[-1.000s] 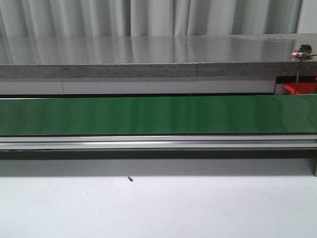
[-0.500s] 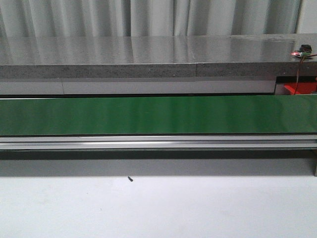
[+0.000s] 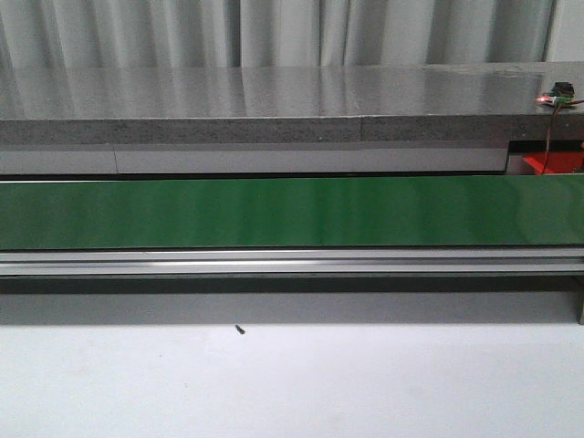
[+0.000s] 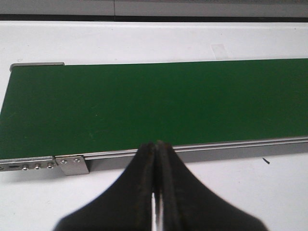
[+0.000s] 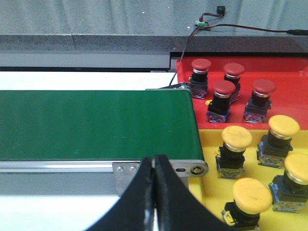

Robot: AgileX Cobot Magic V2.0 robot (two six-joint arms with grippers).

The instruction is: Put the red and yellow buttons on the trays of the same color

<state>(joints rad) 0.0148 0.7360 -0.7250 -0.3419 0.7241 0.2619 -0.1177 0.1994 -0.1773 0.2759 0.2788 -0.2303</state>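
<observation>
In the right wrist view a red tray (image 5: 288, 79) holds several red buttons (image 5: 224, 88). Beside it a yellow tray (image 5: 209, 144) holds several yellow buttons (image 5: 237, 138). My right gripper (image 5: 155, 161) is shut and empty, over the near rail at the belt's end next to the yellow tray. My left gripper (image 4: 156, 147) is shut and empty, over the near rail of the green belt (image 4: 159, 106) toward its other end. The belt carries no button in any view. In the front view only a corner of the red tray (image 3: 547, 162) shows at far right; neither gripper shows there.
The green conveyor belt (image 3: 292, 212) spans the front view with an aluminium rail (image 3: 292, 265) along its near side. A grey stone ledge (image 3: 274, 100) runs behind it. A small circuit board with wires (image 5: 202, 23) sits on the ledge above the red tray. A dark speck (image 3: 239, 329) lies on the white table.
</observation>
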